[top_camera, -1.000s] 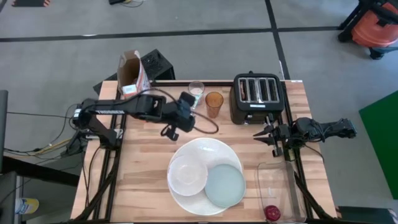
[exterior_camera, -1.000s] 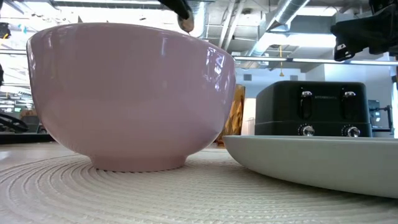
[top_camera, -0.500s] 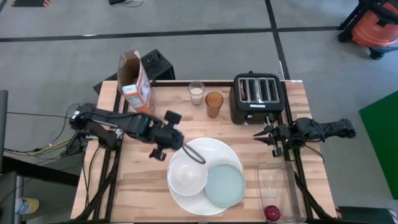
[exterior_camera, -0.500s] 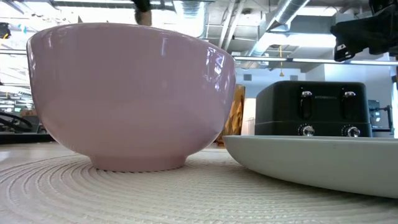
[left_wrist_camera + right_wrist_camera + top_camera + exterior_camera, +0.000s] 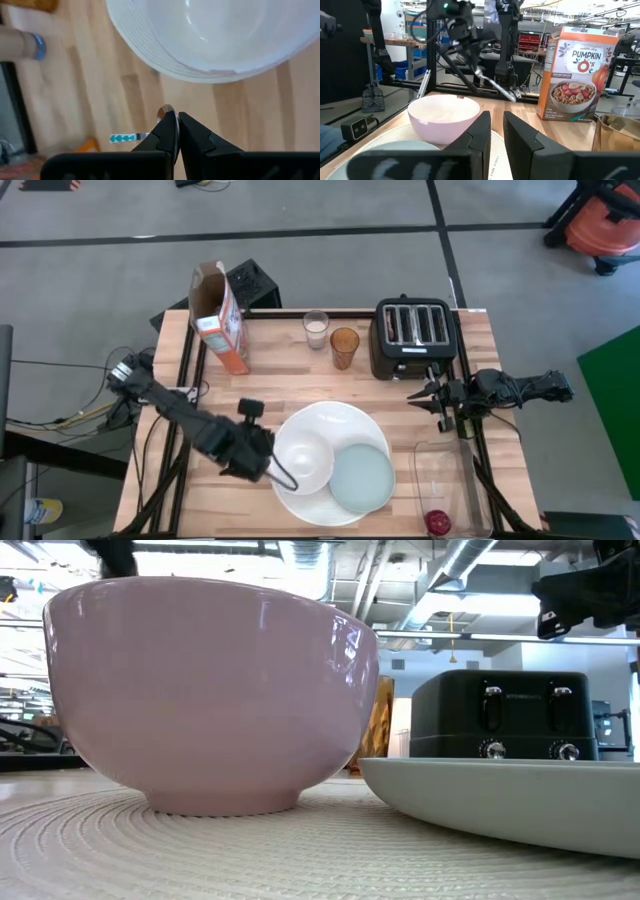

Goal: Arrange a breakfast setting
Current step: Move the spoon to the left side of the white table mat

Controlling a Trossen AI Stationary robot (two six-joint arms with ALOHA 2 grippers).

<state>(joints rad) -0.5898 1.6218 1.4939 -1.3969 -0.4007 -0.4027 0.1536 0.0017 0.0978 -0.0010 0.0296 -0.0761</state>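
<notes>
1. Breakfast setting lies on the wooden surface (image 5: 240, 395): large white plate (image 5: 345, 418) at the front middle
2. Orange-white cereal box (image 5: 218, 317) stands upright at the far left corner
3. White bowl (image 5: 303, 461) and pale green small plate (image 5: 362, 478) sit side by side on the large plate
4. Left gripper (image 5: 255, 435), just beside the bowl, has its fingers pinching the teal-handled spoon (image 5: 166, 114)
5. Right gripper (image 5: 424, 394) hangs near the toaster (image 5: 412, 336), fingers nearly together, holding nothing

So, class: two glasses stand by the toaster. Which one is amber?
The amber glass, the one nearer the toaster. The clear glass beside it, toward the cereal box, holds something white.
</notes>
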